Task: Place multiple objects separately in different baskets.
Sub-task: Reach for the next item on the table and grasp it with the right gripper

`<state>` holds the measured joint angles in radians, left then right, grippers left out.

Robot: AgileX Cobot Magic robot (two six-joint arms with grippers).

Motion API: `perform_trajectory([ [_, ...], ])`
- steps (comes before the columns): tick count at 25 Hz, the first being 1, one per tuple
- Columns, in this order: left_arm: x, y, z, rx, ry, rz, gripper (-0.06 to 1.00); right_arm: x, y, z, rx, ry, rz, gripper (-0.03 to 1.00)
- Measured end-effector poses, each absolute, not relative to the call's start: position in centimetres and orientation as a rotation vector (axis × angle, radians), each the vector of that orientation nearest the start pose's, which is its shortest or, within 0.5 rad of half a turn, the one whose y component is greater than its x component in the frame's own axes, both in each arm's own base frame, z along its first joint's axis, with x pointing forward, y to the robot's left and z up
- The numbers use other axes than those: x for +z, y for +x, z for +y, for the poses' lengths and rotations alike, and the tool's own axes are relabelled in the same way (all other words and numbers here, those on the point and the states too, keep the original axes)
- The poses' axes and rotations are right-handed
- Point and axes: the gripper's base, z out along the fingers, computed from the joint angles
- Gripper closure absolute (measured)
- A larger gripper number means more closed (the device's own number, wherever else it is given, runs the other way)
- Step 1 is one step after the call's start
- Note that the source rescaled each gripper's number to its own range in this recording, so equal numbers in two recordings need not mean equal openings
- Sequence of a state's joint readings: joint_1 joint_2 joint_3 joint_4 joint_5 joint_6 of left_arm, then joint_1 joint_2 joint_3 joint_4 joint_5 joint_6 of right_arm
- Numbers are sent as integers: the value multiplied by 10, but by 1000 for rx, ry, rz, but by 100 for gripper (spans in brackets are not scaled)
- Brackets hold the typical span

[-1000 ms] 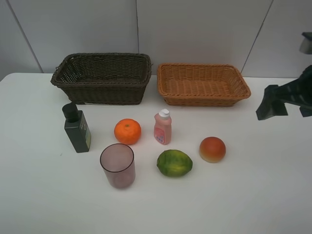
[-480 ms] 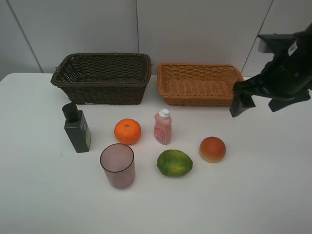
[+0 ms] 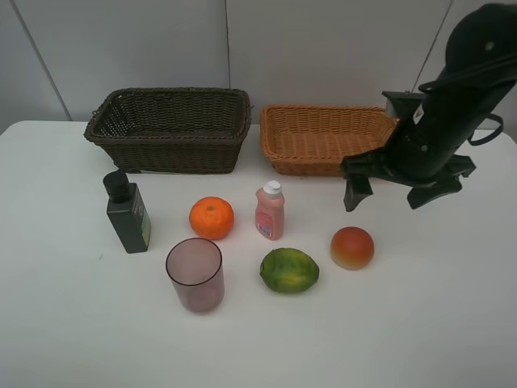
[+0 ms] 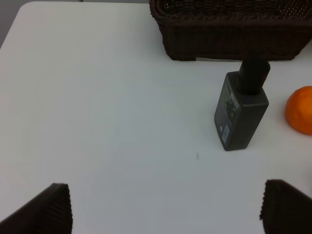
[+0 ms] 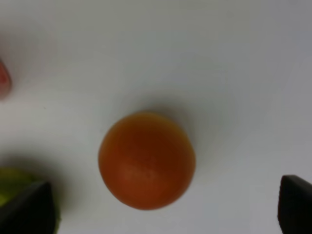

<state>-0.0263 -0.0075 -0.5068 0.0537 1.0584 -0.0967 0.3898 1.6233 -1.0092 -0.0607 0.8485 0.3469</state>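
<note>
White tabletop (image 3: 452, 323) holds the red-yellow round fruit (image 3: 352, 247) right of its middle, my right claw (image 3: 386, 198) spread wide and empty above it, and I fear an off-centre squeeze could roll it away.

table (image 3: 452, 323) | rear: dark basket (image 3: 170, 153), tan basket (image 3: 311, 162) | front: green bottle (image 3: 129, 217), pink bottle (image 3: 270, 214), orange (image 3: 212, 218), cup (image 3: 195, 275), lime (image 3: 289, 270), red-yellow fruit (image 3: 352, 247) (peach, perhaps)

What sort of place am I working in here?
Likely a lab test bench: bare white table, plain grey wall panels, a dark basket and a tan basket set side by side.
</note>
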Motion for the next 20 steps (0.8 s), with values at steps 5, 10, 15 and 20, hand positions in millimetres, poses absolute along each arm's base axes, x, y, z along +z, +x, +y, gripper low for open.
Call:
perform_trajectory([
  [5, 279, -7, 4, -14, -74, 2025, -6, 190, 287, 123, 81, 19, 2905, -3],
  [10, 279, -7, 4, -14, -74, 2025, -6, 174, 293, 123, 35, 158, 2918, -3],
  [15, 279, -7, 4, -14, -74, 2025, -6, 158, 296, 123, 9, 249, 2942, -3],
  [20, 279, -7, 4, -14, -74, 2025, -6, 143, 293, 122, -1, 311, 2966, -3],
])
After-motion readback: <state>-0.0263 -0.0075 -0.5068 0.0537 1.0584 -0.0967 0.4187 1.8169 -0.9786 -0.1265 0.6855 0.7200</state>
